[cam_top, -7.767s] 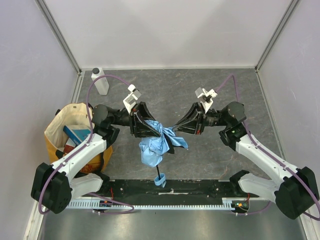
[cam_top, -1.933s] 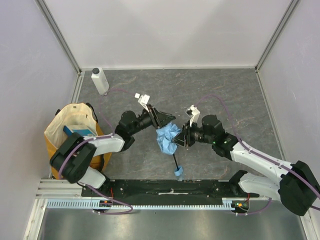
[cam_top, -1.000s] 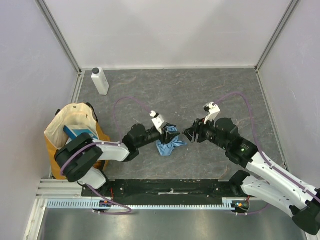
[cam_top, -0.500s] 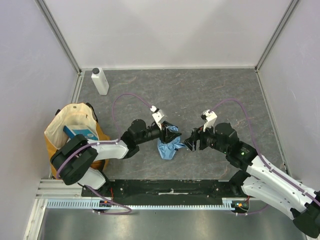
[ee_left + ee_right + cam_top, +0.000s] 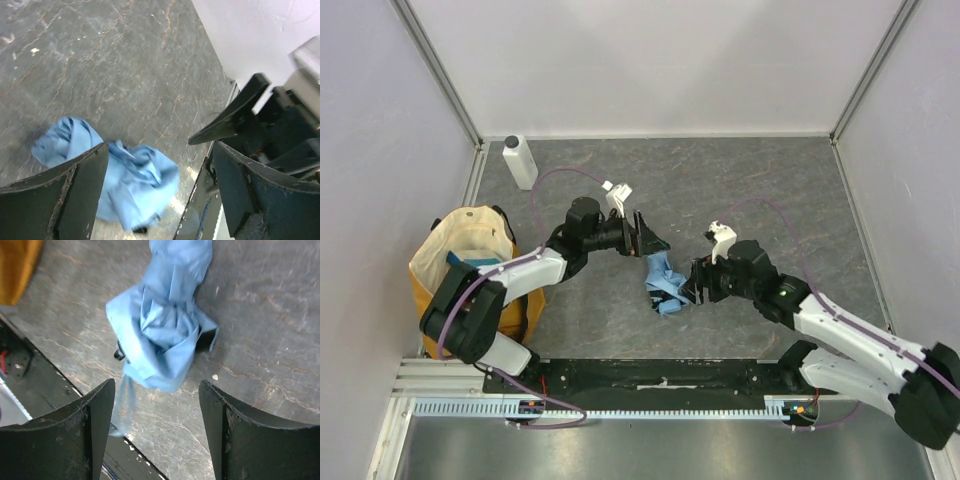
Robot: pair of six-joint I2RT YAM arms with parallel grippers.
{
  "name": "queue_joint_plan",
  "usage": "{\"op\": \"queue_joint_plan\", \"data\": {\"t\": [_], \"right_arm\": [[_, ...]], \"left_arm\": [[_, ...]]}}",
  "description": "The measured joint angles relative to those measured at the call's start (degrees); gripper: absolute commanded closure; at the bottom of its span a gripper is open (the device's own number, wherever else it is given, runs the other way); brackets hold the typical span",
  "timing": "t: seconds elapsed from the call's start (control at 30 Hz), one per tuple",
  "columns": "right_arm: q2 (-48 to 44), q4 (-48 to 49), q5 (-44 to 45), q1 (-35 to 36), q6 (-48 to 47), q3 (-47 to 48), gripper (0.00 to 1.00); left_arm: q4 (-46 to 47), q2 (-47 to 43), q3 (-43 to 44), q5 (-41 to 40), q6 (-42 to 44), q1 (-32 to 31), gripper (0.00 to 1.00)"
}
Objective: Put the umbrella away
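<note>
No readable writing anywhere; any print on the blue box in the tote bag is too small to read, and the white bottle at the far left corner shows no text.

Changes from half a second ago: the left gripper has let go of the umbrella and pulled back up toward the far left. Its fingers are now spread wide with nothing between them, seen from the left wrist too. The umbrella is a crumpled blue bundle lying on the table mid-front, shifted slightly toward the right arm. The right gripper has moved in just beside the bundle. Its fingers are wide apart and not clamped, with the umbrella lying ahead of them; can't tell if they touch it.

Hard to see: the shaft and handle are mostly buried in fabric, with only small black bits at the bundle's edges. The umbrella is blurred in the left wrist view and partly cut off by a finger. The left arm covers part of the box, and the tote shows only as an orange corner in the right wrist view.
</note>
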Motion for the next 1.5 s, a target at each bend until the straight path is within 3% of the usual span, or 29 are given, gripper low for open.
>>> {"op": "queue_joint_plan", "data": {"t": [0.17, 0.33, 0.43, 0.53, 0.6, 0.73, 0.87, 1.03, 1.17, 1.33, 1.5], "right_arm": [[7.5, 1.9, 0.9, 1.3, 1.7, 0.1, 0.25], [14.9, 7.0, 4.5, 4.6, 4.3, 3.5, 0.3], [19.5, 8.1, 9.9, 9.1, 4.0, 6.7, 0.44], [23.7, 8.0, 14.4, 12.8, 3.2, 10.1, 0.59], [28.8, 8.0, 17.6, 14.9, 3.1, 13.4, 0.64], [39.5, 6.7, 26.3, 19.1, 5.2, 19.5, 0.55], [42.2, 4.2, 33.6, 23.5, 5.8, 22.8, 0.46], [39.2, -1.0, 35.4, 25.4, 6.1, 23.1, 0.31], [29.8, -2.6, 35.2, 25.5, 7.1, 21.1, 0.21], [24.2, -1.6, 38.3, 25.5, 9.9, 20.9, 0.07], [34.4, -1.3, 41.1, 25.5, 15.5, 21.7, 0.06]], "left_arm": [[-13.6, -9.4, 0.8, -5.8, 3.2, 1.8, 0.13], [-19.7, -21.4, -0.1, -13.9, 5.6, 2.0, 0.23], [-18.4, -27.1, -3.7, -15.8, 5.5, 2.1, 0.33], [-17.6, -27.9, -7.1, -16.0, 4.6, 2.0, 0.35], [-17.0, -27.6, -10.2, -16.3, 3.3, 2.0, 0.36], [-18.1, -29.4, -16.0, -17.1, 1.7, 2.0, 0.38], [-19.0, -34.4, -18.1, -18.3, 1.0, 2.4, 0.38], [-20.0, -42.2, -19.8, -18.6, 0.7, 2.3, 0.38], [-20.0, -45.2, -19.6, -17.5, 0.3, 2.2, 0.36], [-22.8, -46.0, -16.5, -15.1, 0.1, 2.2, 0.31], [-29.3, -47.1, -6.8, -14.4, 1.8, 2.2, 0.22]]}}
